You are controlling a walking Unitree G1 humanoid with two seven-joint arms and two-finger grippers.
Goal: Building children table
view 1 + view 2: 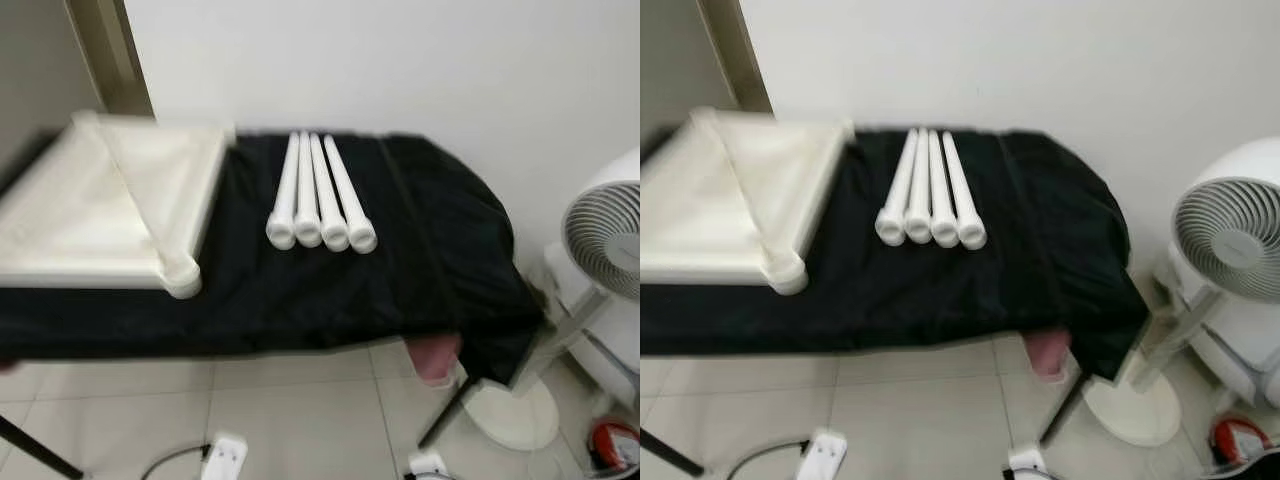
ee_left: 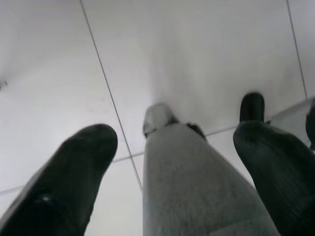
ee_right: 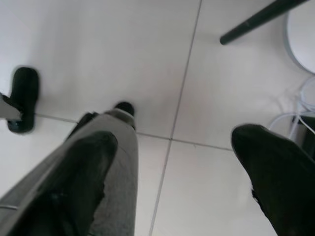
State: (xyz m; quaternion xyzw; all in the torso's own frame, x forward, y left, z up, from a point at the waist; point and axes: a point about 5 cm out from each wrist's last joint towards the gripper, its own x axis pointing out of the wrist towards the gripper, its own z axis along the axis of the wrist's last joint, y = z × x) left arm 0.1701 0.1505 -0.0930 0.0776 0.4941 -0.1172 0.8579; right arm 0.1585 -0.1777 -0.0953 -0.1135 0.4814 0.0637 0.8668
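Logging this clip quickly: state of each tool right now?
Left tool: open, holding nothing, pointing at the floor.
Right tool: open, holding nothing, pointing at the floor.

Right gripper point(image 3: 172, 182) fingers spread wide over pale floor tiles point(image 3: 123, 54) (person's grey trouser leg point(image 3: 115, 162) below), dark table leg point(image 3: 258, 19) nearby

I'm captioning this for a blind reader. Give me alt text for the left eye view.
Four white table legs lie side by side on a black cloth covering a low surface, with the white tabletop to their left. A white fan stands at right on the tiled floor.
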